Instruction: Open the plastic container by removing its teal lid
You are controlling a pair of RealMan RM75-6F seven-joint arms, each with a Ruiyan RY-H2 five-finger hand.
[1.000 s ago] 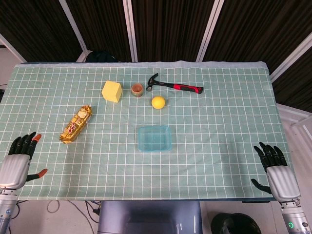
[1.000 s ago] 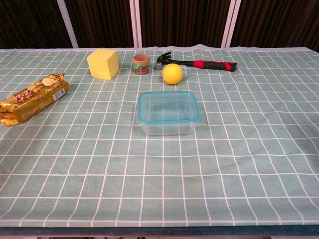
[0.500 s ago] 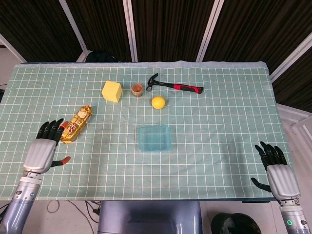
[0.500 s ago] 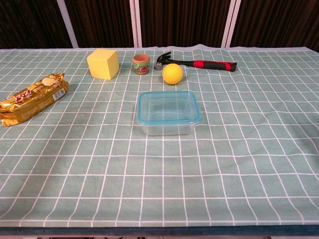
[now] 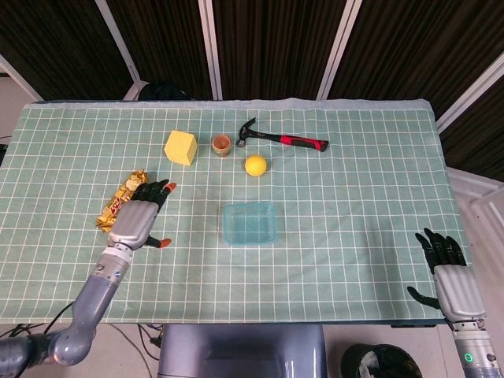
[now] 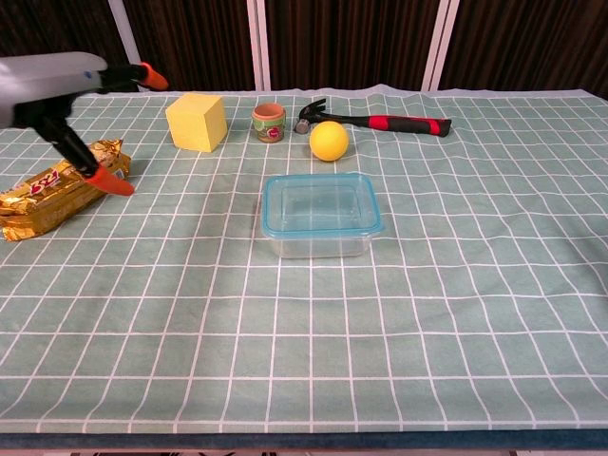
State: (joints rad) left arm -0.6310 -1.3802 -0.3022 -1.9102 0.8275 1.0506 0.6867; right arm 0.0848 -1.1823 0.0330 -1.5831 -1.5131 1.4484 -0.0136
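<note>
The clear plastic container (image 5: 250, 224) (image 6: 320, 217) sits near the middle of the table, its teal lid (image 6: 321, 203) in place on top. My left hand (image 5: 139, 215) (image 6: 66, 90) hovers open to the left of the container, fingers spread, above the snack pack and well apart from the lid. At the near right table edge, my right hand (image 5: 450, 275) is open with fingers apart, far from the container; the chest view does not show it.
A gold snack pack (image 5: 116, 206) (image 6: 59, 188) lies at the left. Behind the container are a yellow ball (image 5: 255, 165) (image 6: 329, 141), a yellow block (image 5: 180, 147) (image 6: 196, 122), a small pot (image 5: 222, 145) (image 6: 270, 123) and a red-handled hammer (image 5: 283, 139) (image 6: 380, 122).
My left hand has moved from the near left edge rightward and forward over the snack pack, toward the container. My right hand has stayed about where it was at the near edge.
</note>
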